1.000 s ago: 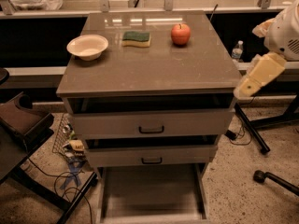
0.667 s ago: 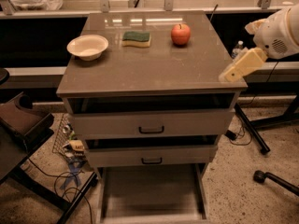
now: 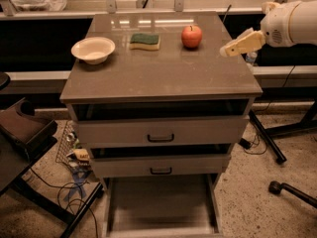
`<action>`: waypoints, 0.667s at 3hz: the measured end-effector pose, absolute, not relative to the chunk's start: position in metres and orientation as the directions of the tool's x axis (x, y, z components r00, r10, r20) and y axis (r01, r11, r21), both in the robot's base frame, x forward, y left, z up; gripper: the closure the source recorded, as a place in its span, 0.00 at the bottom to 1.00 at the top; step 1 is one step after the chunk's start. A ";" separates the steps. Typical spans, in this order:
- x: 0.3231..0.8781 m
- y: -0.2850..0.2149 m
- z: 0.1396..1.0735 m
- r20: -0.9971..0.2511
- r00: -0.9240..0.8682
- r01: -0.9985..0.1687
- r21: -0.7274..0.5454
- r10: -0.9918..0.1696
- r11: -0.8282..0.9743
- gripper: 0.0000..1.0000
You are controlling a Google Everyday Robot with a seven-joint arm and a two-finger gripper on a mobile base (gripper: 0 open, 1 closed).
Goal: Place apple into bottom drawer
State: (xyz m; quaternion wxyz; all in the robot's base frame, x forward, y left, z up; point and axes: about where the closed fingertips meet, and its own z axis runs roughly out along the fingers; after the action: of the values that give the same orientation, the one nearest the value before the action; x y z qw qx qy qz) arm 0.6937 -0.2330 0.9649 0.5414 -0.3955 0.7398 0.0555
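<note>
**Gripper moves in toward the apple**

Back and to the left it has come: a second ago the gripper (image 3: 230,48) hung nearer the front, off the right side of the table (image 3: 163,76), and now it sits further back, its tip just over the table's right edge. The white arm (image 3: 292,23) reaches in from the upper right behind it. Whether the gripper is spread or pressed together, I cannot tell from this angle; it reads as one cream wedge pointing left and slightly down.

The apple (image 3: 191,36) has not budged. It stands on the back part of the table top, right of centre, stem up. The gripper is to its right and a touch nearer the front, near it but clearly apart, with bare table top between them. Nothing is in the gripper.

Left of the apple lies a green sponge (image 3: 144,40), and further left a cream bowl (image 3: 93,49), both sitting free.

Down below, the bottom drawer (image 3: 161,207) is pulled well out toward us, its flat floor bare. The two upper drawers (image 3: 161,131) with black handles are each open a little.
</note>
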 end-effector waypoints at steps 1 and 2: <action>0.694 -0.233 0.965 -0.845 -0.101 -0.646 -0.346 -0.525 0.681 0.00; 0.709 -0.217 0.951 -0.875 -0.100 -0.651 -0.303 -0.474 0.696 0.00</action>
State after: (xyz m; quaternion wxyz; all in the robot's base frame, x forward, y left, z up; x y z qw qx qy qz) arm 0.7085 -0.2172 0.9508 0.5517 -0.3813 0.7374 0.0800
